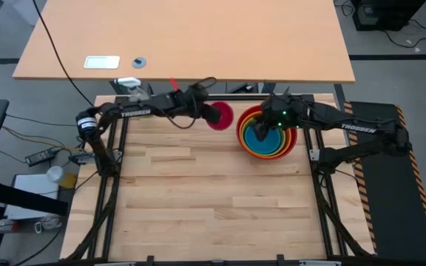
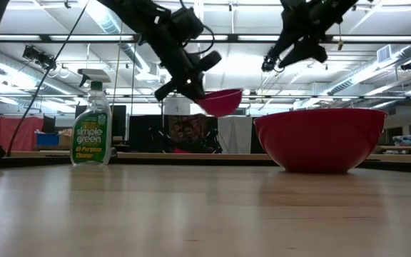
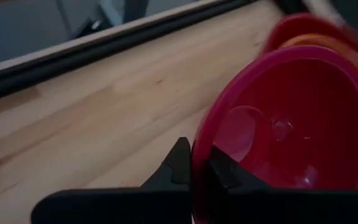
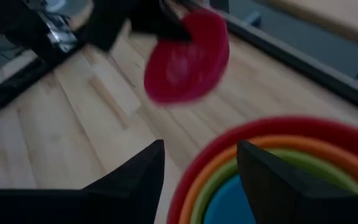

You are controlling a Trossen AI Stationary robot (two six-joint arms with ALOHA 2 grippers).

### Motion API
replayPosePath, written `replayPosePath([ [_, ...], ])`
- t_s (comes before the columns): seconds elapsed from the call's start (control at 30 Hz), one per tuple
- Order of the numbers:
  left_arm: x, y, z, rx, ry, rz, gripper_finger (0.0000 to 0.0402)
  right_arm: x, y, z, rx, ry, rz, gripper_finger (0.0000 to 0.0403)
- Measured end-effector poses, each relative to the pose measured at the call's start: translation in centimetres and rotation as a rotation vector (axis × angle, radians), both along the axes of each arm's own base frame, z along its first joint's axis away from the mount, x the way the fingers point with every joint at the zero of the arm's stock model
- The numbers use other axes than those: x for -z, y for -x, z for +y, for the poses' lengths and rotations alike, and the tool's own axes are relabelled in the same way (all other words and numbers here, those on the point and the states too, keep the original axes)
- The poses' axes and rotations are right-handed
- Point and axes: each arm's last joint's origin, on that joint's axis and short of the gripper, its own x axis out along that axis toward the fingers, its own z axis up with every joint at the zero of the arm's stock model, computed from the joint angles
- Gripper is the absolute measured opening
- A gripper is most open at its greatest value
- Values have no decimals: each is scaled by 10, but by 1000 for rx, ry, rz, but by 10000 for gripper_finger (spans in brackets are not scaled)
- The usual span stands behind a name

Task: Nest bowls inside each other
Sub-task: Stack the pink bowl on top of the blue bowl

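The pink bowl hangs in the air near the table's far edge, just left of the nest, with my left gripper shut on it; it also shows in the low view. The red bowl rests on its base on the table and holds the orange, lime green and blue bowls. My right gripper hovers open above the nest's left rim and touches nothing. My left gripper pinches the pink bowl's rim on the side toward the table's left. One finger is inside the bowl and the other finger is outside. The fingers come from the left, slanting down. The bowl is lifted clear, mouth up, slightly tilted.
A spray bottle stands at the table's far left corner. A dark frame rail runs along the far edge, and a second tabletop lies beyond it. The near half of the wooden table is bare wood.
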Motion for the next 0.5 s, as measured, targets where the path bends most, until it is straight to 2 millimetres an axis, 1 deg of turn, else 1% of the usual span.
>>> replayPosePath([
  [0.07,-2,-8,-10,-5,-21,-34,9,-7,-1,0,-8,23,-18,206],
  [0.2,-4,-16,-27,-41,-62,-49,9,-14,-2,0,-28,55,-40,206],
  [0.37,-22,-25,-47,-91,-152,-81,9,-19,-9,7,-80,144,-84,206],
  [0.5,-31,-30,-59,-136,-221,-87,9,-18,-18,16,-90,256,-59,206],
])
